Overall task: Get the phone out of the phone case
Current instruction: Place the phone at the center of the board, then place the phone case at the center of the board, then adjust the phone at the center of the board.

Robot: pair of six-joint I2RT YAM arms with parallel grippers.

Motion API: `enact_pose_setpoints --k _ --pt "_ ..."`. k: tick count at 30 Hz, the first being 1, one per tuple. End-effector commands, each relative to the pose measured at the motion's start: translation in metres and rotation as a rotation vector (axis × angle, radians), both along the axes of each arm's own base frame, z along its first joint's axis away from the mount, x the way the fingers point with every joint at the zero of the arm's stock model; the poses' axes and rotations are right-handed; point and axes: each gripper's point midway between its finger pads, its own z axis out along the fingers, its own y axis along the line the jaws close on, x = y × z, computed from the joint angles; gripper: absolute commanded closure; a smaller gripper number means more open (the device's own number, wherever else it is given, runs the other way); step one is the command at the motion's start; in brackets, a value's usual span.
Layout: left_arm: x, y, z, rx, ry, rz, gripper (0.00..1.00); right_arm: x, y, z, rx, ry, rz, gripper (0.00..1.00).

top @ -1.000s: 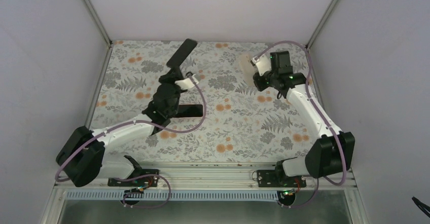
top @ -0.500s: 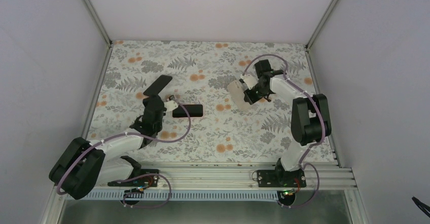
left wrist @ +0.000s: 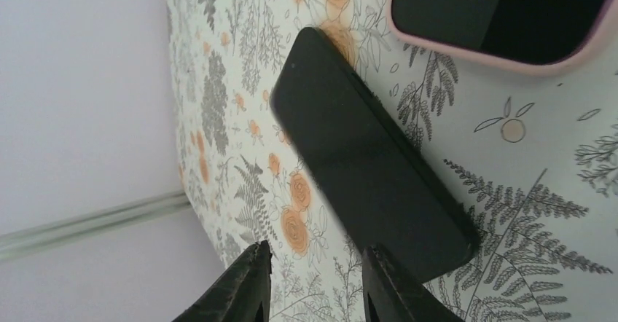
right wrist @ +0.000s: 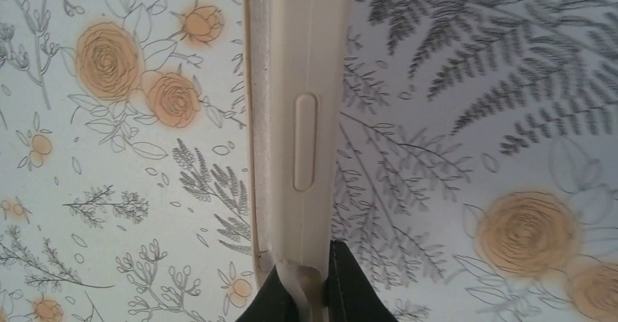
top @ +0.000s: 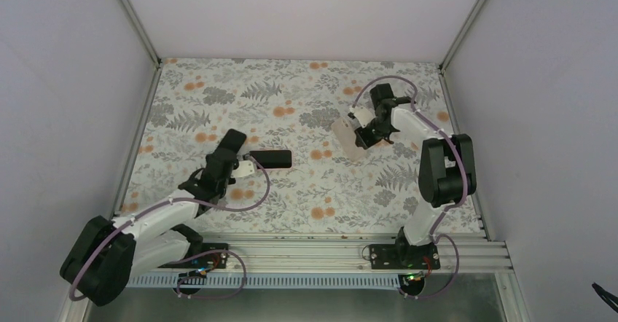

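Left hand (left wrist: 315,264) open, empty, beside bare phone (left wrist: 364,183) lying flat on table (top: 328,191) toward its left edge — extraction looks done — right hand (right wrist: 306,275) pinches case (right wrist: 299,118) rim, keeping it apart.

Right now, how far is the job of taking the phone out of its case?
Done: the black phone lies bare on the table, the left gripper open at its end. In hand: the right gripper pinches the cream case by its edge; it looks empty. Left: set that case down. A pink-cased phone lies nearby, untouched.
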Motion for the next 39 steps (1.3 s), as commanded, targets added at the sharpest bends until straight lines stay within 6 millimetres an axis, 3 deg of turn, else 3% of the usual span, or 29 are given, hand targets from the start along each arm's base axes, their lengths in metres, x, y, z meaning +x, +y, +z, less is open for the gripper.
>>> enact_pose_setpoints --k 1,3,6,9,11,13,16,18,21,25,31,36,39 --pt "-0.014 -0.013 0.003 -0.089 0.102 -0.052 0.65 0.015 -0.015 0.017 -0.036 -0.042 -0.011 0.93" --pt "-0.021 -0.021 0.011 -0.143 0.145 -0.079 0.56 0.019 -0.02 0.026 -0.042 -0.056 -0.018 0.89" --pt "-0.029 -0.039 0.038 -0.264 0.191 -0.122 0.47 0.024 -0.025 0.04 -0.066 -0.084 -0.028 0.76" --pt "-0.032 -0.054 0.074 -0.365 0.208 -0.154 0.35 0.034 -0.037 0.056 -0.141 -0.135 -0.056 0.41" --pt "-0.031 -0.06 0.095 -0.422 0.21 -0.154 0.19 0.04 -0.043 0.067 -0.209 -0.169 -0.065 0.2" --pt "-0.032 -0.068 0.115 -0.49 0.238 -0.165 0.04 0.042 -0.035 0.084 -0.24 -0.21 -0.035 0.02" --pt "-0.027 -0.079 0.147 -0.594 0.244 -0.163 0.0 0.036 -0.001 0.105 -0.226 -0.264 0.079 0.0" --pt "-0.02 -0.085 0.164 -0.647 0.237 -0.156 0.0 0.017 0.038 0.106 -0.217 -0.274 0.221 0.0" --pt "-0.003 -0.088 0.184 -0.728 0.208 -0.121 0.0 -0.016 0.083 0.089 -0.245 -0.294 0.43 0.0" --pt "0.028 -0.08 0.195 -0.838 0.168 -0.03 0.0 -0.039 0.129 0.063 -0.259 -0.313 0.621 0.0" --pt "0.068 -0.06 0.199 -0.914 0.127 0.09 0.0 -0.041 0.193 0.043 -0.213 -0.33 0.692 0.0" --pt "0.084 -0.052 0.189 -0.927 0.175 0.138 0.0 -0.038 0.251 0.031 -0.188 -0.429 0.75 0.0" --pt "0.088 -0.045 0.184 -0.935 0.185 0.177 0.0 -0.013 0.282 0.028 -0.175 -0.431 0.675 0.0"
